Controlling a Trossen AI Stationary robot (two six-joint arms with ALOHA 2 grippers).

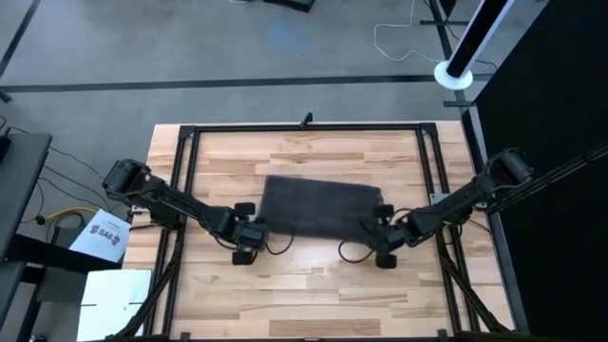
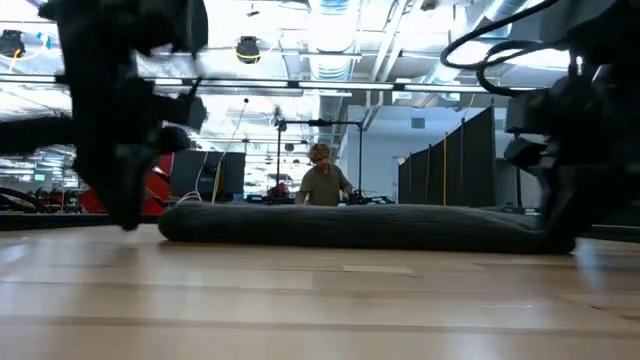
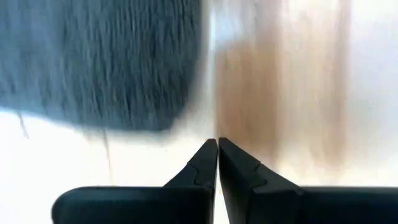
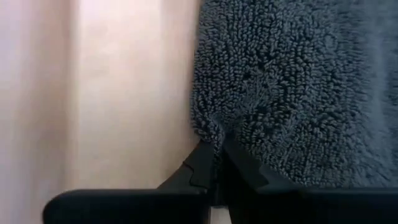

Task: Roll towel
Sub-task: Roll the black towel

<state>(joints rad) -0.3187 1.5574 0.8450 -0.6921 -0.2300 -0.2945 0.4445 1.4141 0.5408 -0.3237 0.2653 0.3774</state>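
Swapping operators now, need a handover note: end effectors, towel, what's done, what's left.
Left end effector: shut on nothing, fingertips just above bare wood just off the towel's near left corner.
Right end effector: shut on the towel's near right corner, pile pinched between the tips.
Towel: lying flat mid-table, no roll started.
Done: right corner gripped.
Left: left corner probably needs a re-grasp, then the whole roll.

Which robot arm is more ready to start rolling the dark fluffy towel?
The right gripper: it is shut on the dark grey cloth towel's corner. The left gripper is shut beside it, on nothing.
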